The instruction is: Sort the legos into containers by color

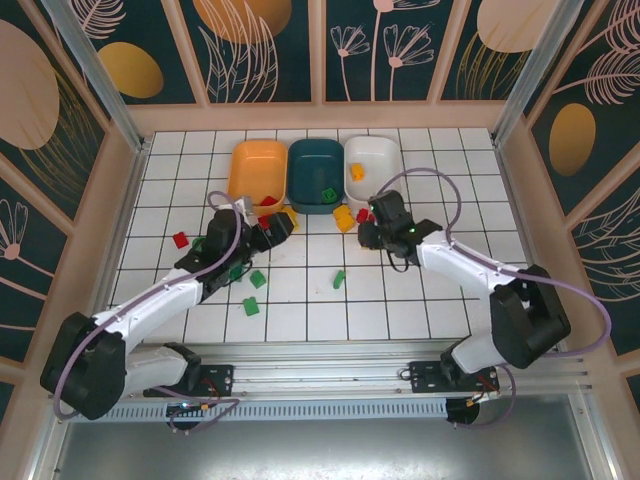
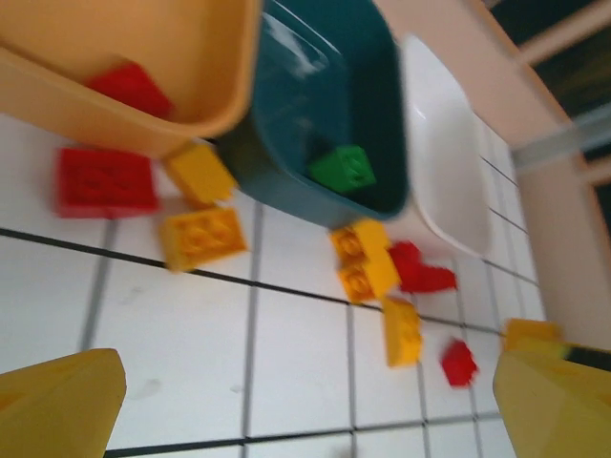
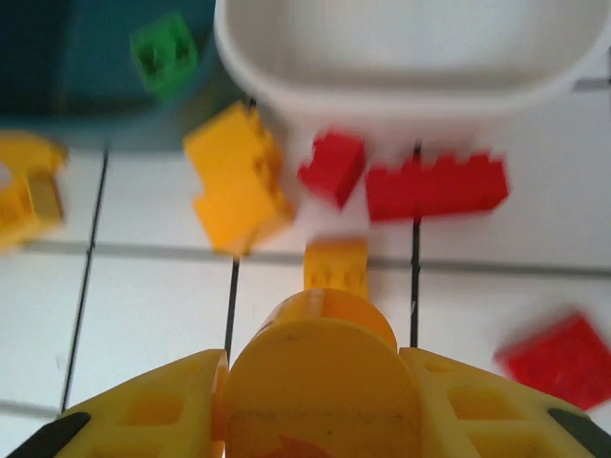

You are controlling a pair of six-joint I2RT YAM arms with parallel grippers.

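Yellow plastic fingers (image 3: 162, 410) of the right gripper (image 3: 313, 361) stood partly closed, apparently pinching a rounded yellow-orange plastic brick (image 3: 325, 391) low over the white tiled tabletop (image 3: 153, 315). Just beyond lay a small yellow brick (image 3: 336, 265), a square red brick (image 3: 332, 168) and a long red brick (image 3: 435, 187). Past them rose the near wall of the shallow white plastic tray (image 3: 410, 95), which held another yellow piece (image 1: 355, 172). A good carry, I judged, meant lifting straight up clear of those neighbours, crossing the wall and releasing low inside. The left gripper (image 2: 307, 382) hung spread wide and empty near the orange plastic tray (image 2: 143, 67) and dark teal plastic tray (image 2: 315, 86), which held red and green.
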